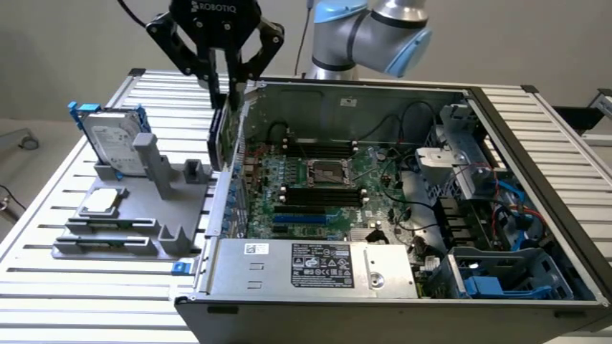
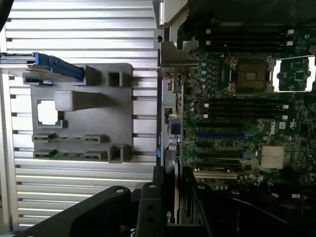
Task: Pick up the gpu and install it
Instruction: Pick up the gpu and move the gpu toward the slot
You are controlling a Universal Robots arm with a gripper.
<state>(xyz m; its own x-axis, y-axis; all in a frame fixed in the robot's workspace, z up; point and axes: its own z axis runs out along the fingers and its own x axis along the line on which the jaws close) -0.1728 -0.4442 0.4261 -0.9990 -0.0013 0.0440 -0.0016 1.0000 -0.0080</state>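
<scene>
Carry step, judged: gripper (image 1: 228, 93) clamped on gpu (image 1: 221, 143) – card upright at computer case (image 1: 383, 84) wall; seating calls for card edge lined over blue PCIe slot (image 1: 298, 213)

My arm (image 1: 383, 29) stands at the back of the exterior view, its grey and blue joints bent high; my wrist points my gripper (image 1: 228, 87) straight down; the black linkages taper inward; my fingers (image 2: 158, 180) sit close together, pinching the upper edge of the gpu (image 1: 221, 140), which hangs upright between them.
</scene>
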